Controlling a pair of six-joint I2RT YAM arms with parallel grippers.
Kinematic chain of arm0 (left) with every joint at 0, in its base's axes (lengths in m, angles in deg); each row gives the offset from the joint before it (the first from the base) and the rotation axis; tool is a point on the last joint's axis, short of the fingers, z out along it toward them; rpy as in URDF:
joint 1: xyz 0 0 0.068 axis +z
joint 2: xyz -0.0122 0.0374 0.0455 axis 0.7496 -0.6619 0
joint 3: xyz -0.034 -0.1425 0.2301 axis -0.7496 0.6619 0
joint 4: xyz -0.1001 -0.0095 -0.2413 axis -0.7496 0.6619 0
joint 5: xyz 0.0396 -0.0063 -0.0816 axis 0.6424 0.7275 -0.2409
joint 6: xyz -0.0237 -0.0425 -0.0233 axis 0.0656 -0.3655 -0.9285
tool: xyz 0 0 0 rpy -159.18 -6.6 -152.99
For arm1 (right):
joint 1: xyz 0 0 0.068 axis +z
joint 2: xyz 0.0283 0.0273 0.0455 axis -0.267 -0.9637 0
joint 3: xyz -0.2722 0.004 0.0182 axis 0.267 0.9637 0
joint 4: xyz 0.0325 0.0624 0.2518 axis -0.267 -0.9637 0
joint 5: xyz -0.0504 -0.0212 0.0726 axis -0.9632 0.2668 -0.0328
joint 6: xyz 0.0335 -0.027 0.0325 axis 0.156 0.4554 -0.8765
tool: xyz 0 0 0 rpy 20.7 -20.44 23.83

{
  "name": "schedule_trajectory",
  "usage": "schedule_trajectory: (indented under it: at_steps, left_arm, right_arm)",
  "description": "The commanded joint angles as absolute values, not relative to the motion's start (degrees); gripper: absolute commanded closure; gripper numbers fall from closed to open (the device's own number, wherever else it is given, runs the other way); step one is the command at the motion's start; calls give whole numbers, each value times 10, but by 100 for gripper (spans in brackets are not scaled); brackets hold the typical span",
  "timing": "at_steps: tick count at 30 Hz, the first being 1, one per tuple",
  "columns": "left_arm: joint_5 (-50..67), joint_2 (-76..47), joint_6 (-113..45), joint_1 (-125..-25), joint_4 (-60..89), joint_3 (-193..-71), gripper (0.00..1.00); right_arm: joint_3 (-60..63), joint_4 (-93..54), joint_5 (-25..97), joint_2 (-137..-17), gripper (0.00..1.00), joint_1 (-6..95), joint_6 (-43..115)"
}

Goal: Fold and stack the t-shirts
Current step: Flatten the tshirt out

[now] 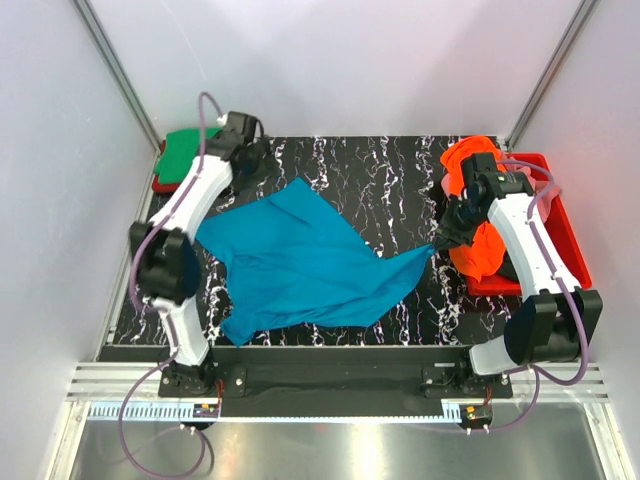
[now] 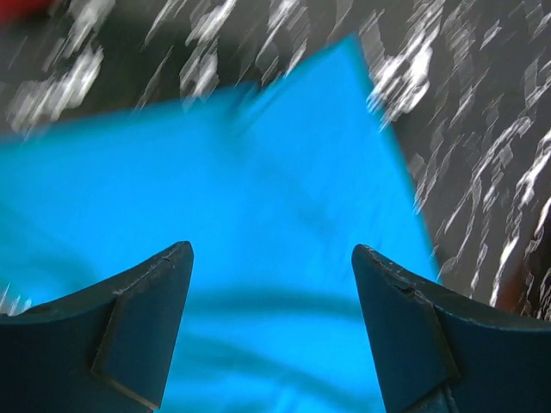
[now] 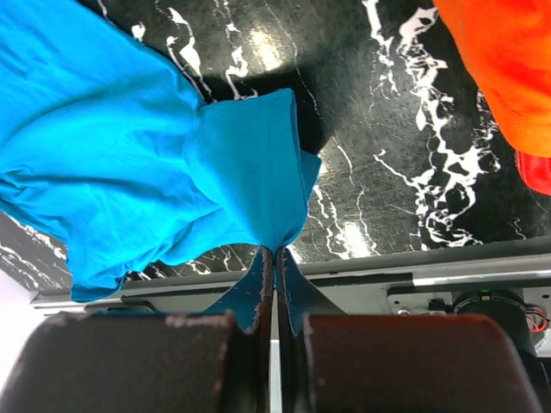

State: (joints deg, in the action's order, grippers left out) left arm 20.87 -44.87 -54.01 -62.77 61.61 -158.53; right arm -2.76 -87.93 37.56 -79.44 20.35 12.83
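The teal t-shirt (image 1: 300, 265) is spread on the marble table (image 1: 380, 165), left of the red bin (image 1: 565, 215). Its long axis runs roughly left-right, and one stretched tip points straight at the bin. The right gripper (image 3: 274, 275) is pinched tight on that tip, just beside the bin. An orange shirt (image 1: 470, 160) is heaped in the bin, right by that arm. A green shirt (image 1: 190, 150) sits at the corner far from the bin. The left wrist view shows the left gripper (image 2: 271, 318), its fingers spread wide over a corner of the teal cloth, holding nothing.
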Motion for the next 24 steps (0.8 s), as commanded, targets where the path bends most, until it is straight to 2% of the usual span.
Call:
schedule_trajectory:
  at_steps: [1, 5, 11, 21, 24]
  left_arm:
    - [188, -557, -481, -633, 576, -1718, 20]
    - [128, -683, -495, -629, 563, -1851, 19]
    - [100, -788, -528, -627, 538, -1931, 23]
    - [84, -863, -533, -627, 522, -1933, 24]
    - [86, -871, -529, -631, 520, -1940, 28]
  right_arm:
    - [-57, -870, 399, -798, 100, 204, 142]
    - [-76, -871, 406, -809, 100, 204, 140]
    - [-94, -875, 408, -819, 100, 204, 123]
    - [-79, -873, 403, -842, 100, 204, 114]
    - [-73, -870, 404, -847, 100, 204, 114]
